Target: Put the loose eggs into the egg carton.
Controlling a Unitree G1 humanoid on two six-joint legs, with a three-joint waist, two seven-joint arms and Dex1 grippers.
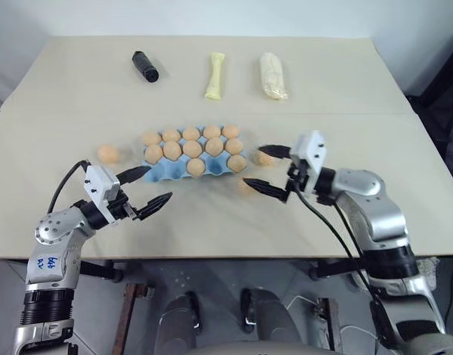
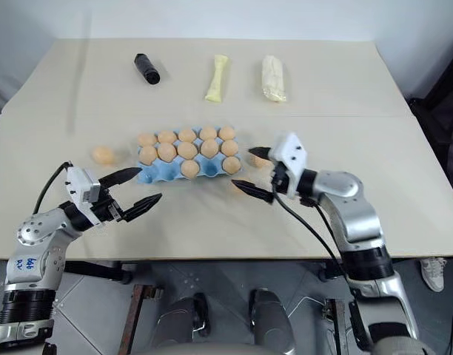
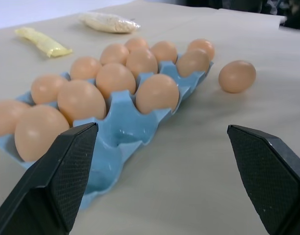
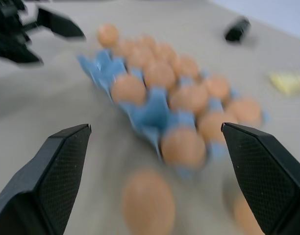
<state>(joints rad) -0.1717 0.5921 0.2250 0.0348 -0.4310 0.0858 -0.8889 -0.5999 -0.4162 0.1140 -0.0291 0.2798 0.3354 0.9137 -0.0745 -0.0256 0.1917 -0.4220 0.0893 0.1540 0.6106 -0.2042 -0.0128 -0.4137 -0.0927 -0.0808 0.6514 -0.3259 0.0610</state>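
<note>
1. Egg carton (image 1: 191, 157) sits mid-counter (image 1: 64, 111), mostly filled with eggs.
2. Loose eggs: one (image 1: 107, 153) left of the carton, two (image 1: 264, 157) just off its right end.
3. Left gripper (image 1: 148, 188) near the carton's front-left corner, jaws apart, empty.
4. Right gripper (image 1: 269, 171) right of the carton, jaws apart, empty.

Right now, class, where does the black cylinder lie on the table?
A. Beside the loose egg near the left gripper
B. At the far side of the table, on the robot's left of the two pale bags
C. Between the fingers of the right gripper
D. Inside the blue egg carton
B: the black cylinder lies at the table's far side, left of both pale bags, beyond the egg carton.
</note>
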